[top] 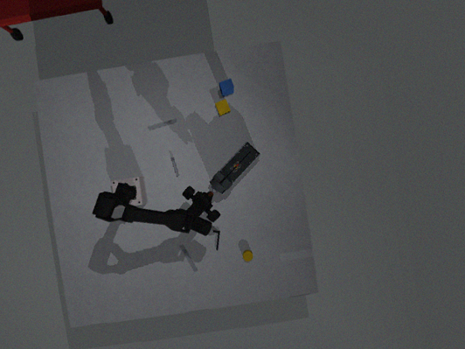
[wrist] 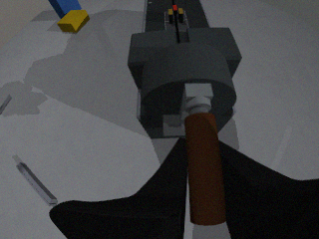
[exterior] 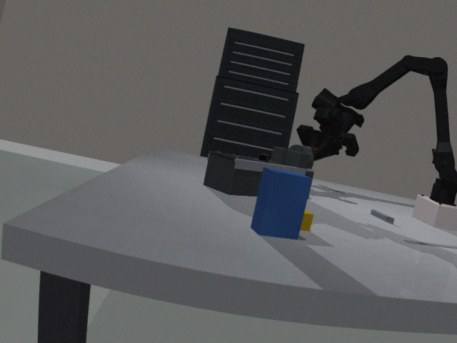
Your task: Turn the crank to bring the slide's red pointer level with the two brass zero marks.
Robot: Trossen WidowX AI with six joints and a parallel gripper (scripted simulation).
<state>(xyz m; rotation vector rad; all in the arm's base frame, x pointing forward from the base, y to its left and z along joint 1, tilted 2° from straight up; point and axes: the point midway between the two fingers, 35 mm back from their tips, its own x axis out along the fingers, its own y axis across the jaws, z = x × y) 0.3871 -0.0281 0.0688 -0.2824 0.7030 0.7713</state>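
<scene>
The machine [top: 245, 154] [exterior: 218, 173] [wrist: 181, 67] is a long dark grey box with a slotted top and a round hub at its crank end. Its crank handle [top: 211, 193] [exterior: 313, 149] [wrist: 203, 174] is an orange-brown cylinder on a pale crank arm [wrist: 198, 92]. My gripper [top: 209, 196] [exterior: 314, 155] [wrist: 194, 142] is shut on the handle. In the wrist view the red pointer [wrist: 174, 8] shows between the two brass marks [wrist: 170, 12] [wrist: 180, 12], its red top slightly nearer the far end. Whether it is exactly level I cannot tell.
A blue block [top: 226, 87] [exterior: 281, 204] and a yellow block [top: 223, 107] [exterior: 306, 221] [wrist: 74, 21] stand beside the machine. A yellow cylinder [top: 247, 255], a black angled piece [top: 218, 239] and several thin grey bars lie elsewhere on the table [top: 107, 301].
</scene>
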